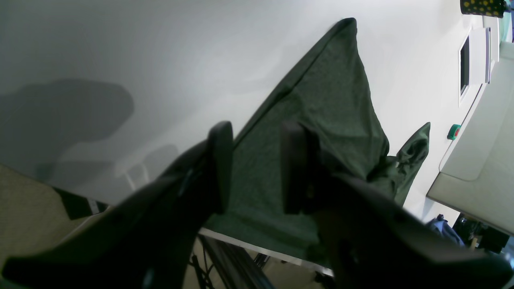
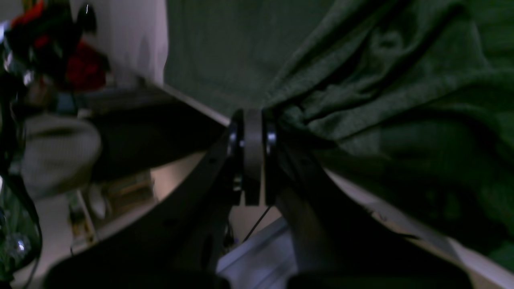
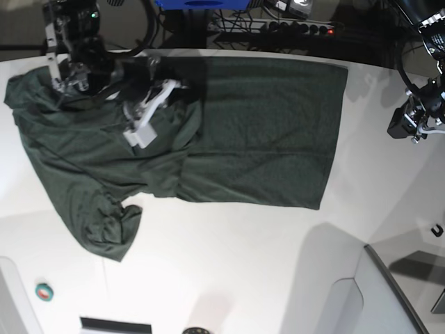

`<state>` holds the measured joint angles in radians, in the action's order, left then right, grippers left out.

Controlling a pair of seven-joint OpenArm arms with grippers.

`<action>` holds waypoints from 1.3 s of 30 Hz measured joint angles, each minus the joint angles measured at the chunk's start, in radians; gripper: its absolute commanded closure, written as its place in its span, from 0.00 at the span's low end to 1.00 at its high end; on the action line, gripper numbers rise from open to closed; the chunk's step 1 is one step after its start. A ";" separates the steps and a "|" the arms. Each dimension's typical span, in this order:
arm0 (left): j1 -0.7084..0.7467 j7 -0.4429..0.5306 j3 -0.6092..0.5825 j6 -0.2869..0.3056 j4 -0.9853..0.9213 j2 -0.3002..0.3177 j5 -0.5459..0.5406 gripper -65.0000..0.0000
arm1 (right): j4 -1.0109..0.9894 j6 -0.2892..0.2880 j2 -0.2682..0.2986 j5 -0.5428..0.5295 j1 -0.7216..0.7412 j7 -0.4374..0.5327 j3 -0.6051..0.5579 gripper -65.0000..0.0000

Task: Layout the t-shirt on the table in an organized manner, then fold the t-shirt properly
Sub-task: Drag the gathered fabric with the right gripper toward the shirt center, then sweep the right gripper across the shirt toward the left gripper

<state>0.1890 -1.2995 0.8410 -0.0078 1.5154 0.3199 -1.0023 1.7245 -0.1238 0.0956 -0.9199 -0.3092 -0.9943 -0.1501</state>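
The dark green t-shirt lies spread on the white table, its body flat at the back. Its left part is rumpled, with one sleeve bunched toward the front. My right gripper is over the shirt's upper left. In the right wrist view that gripper is shut, and folds of the t-shirt gather into its tips. My left gripper hovers off the cloth at the right. Its fingers stand apart with nothing between them, and the t-shirt lies beyond.
A green and red tape roll sits near the front left edge. A grey angled panel stands at the front right corner. Cables and a power strip run behind the table's back edge.
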 measured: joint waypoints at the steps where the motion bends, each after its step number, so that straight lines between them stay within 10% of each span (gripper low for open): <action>1: 0.000 0.001 0.000 0.000 0.000 0.003 0.000 0.71 | -0.001 0.000 0.000 -0.002 -0.002 -0.003 -0.002 0.98; 7: 0.000 0.001 0.000 0.000 0.000 0.032 0.000 0.71 | -0.064 0.001 0.055 0.003 0.062 -0.001 0.012 0.62; 22: 0.063 -0.002 0.287 0.000 -0.002 0.066 0.005 0.71 | -0.439 0.124 0.048 0.155 0.409 0.135 0.003 0.63; 39: 0.084 -0.002 0.285 0.000 -0.004 0.060 0.000 0.71 | -0.623 0.124 0.021 0.285 0.516 0.220 0.004 0.62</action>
<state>0.2729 -1.3018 1.1263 -0.0074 1.5116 0.3794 -1.0023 1.1011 0.0006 0.1162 -0.6346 0.2070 -0.7746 -0.1463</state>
